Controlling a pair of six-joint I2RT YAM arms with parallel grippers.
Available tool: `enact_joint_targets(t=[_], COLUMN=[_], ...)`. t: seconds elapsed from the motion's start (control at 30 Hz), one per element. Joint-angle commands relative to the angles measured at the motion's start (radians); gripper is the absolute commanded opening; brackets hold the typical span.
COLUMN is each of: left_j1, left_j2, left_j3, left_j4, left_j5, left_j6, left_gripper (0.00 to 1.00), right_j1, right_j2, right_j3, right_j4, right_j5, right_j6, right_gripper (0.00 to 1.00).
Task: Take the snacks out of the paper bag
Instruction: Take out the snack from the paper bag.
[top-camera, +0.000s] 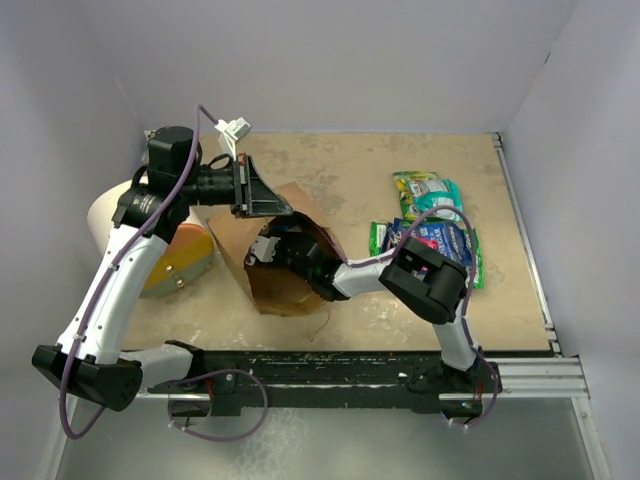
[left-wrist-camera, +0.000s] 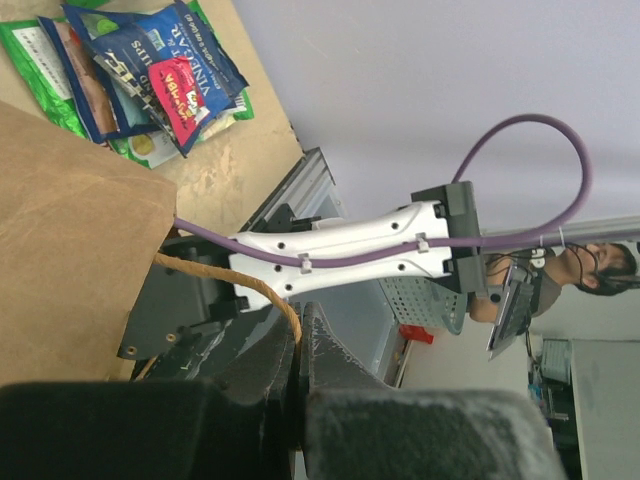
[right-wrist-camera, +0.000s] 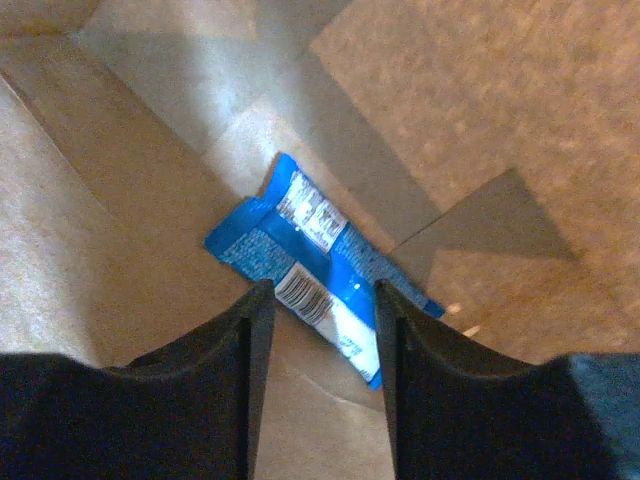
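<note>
The brown kraft paper bag (top-camera: 285, 290) lies on its side in the middle of the tan worktop (top-camera: 330, 170), mouth turned to the right. At its upper edge is the left gripper (left-wrist-camera: 300, 322), and its jaws are pressed fully together on the bag's thin twisted paper handle (left-wrist-camera: 240, 283), the cord running right in between them. That pinch holds the mouth up and open.

The right arm comes in from the other side, with the right gripper (right-wrist-camera: 318, 310) reaching well inside the bag. From the wrist view its jaws stand partly apart, holding nothing. One bright blue shiny packet (right-wrist-camera: 300, 250) lies flat on the paper floor of the bag just beyond them, its barcode end showing in the gap. Whether the fingertips touch it, I cannot tell.

Out on the worktop to the right, well clear of the bag, sits a heap of shiny packets (top-camera: 445, 240) in green, teal, dark blue and red, overlapping one another. On the far left, beside the left arm, lies a white cylinder with an orange-yellow round end (top-camera: 175, 262).
</note>
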Motion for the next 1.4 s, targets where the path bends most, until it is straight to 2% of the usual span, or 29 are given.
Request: enact_joint_targets(t=[0.0,0.13,0.27,0.43,0.53,0.63,0.87,0.97,1.0,1.1,1.37], left_j1=[0.005,0.001,-0.01,-0.033,-0.047,-0.05,-0.05,-0.05,-0.049,-0.049,-0.046], left_j2=[-0.015,-0.009,-0.001,0.016,0.021,0.022,0.018,0.022,0.021,0.02,0.015], left_j3=[0.049,0.052,0.046,0.048,0.055,0.067,0.095,0.098,0.098,0.097,0.091], left_j4=[0.059,0.061,0.063,0.065,0.063,0.048,0.004,-0.002,-0.001,-0.011,-0.068], left_j5=[0.082,0.101,0.106,0.106,0.107,0.103,0.08,0.068,0.064,0.05,-0.048], left_j6=[0.038,0.043,0.042,0.041,0.042,0.049,0.081,0.088,0.089,0.093,0.124], left_gripper=[0.0,0.0,0.0,0.0,0.0,0.0,0.0,0.0,0.0,0.0,0.0], right_j1=[-0.014,-0.019,-0.024,-0.027,-0.031,-0.047,-0.058,-0.059,-0.06,-0.061,-0.061], right_j2=[0.031,0.053,0.076,0.133,0.179,0.217,0.214,0.207,0.21,0.206,0.056], right_j3=[0.045,0.073,0.098,0.185,0.265,0.344,0.346,0.328,0.327,0.315,0.194], right_j4=[0.068,0.041,0.036,0.012,-0.038,-0.11,-0.254,-0.294,-0.305,-0.296,-0.24], right_j5=[-0.027,-0.075,-0.115,-0.102,-0.064,-0.022,-0.008,0.0,0.008,0.029,-0.001], right_j6=[0.029,0.026,0.053,0.094,0.135,0.162,0.137,0.136,0.131,0.129,0.125], right_gripper=[0.51,0.6,0.76,0.89,0.93,0.93,0.8,0.63,0.52,0.37,0.03])
